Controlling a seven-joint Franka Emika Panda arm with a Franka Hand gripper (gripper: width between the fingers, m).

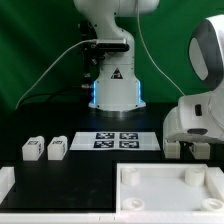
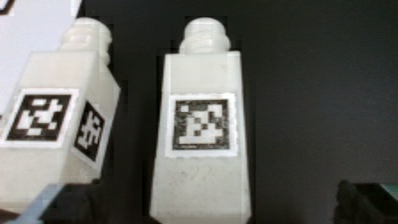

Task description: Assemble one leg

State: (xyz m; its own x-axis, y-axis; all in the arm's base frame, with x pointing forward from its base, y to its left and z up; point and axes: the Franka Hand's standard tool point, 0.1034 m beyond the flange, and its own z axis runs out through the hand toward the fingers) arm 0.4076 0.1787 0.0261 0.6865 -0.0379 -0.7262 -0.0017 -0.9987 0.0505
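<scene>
In the wrist view the leg (image 2: 199, 130) lies flat on the black bench (image 2: 311, 60) with its tag facing up. The fingers (image 2: 375, 196) are spread wide, one at each side of it, and they hold nothing. A second leg (image 2: 63, 110) lies just beside it and parallel to it, with only a narrow dark gap between them.

The leg looks to me like a small block of hard white plastic. It should be light and stiff and not fragile, but it is smooth, so it may slip from a weak pinch. Its two long side faces are flat and parallel. I would take it there, about the middle where the tag sits, and not at the thin end. The finger on the neighbour's side has little room, and this is the delicate point.

Its long axis runs across the line between the fingers, and the narrow rounded peg points away from them. In the exterior view the arm (image 1: 205, 60) hangs at the exterior view's right, and I can make out the leg beneath it
</scene>
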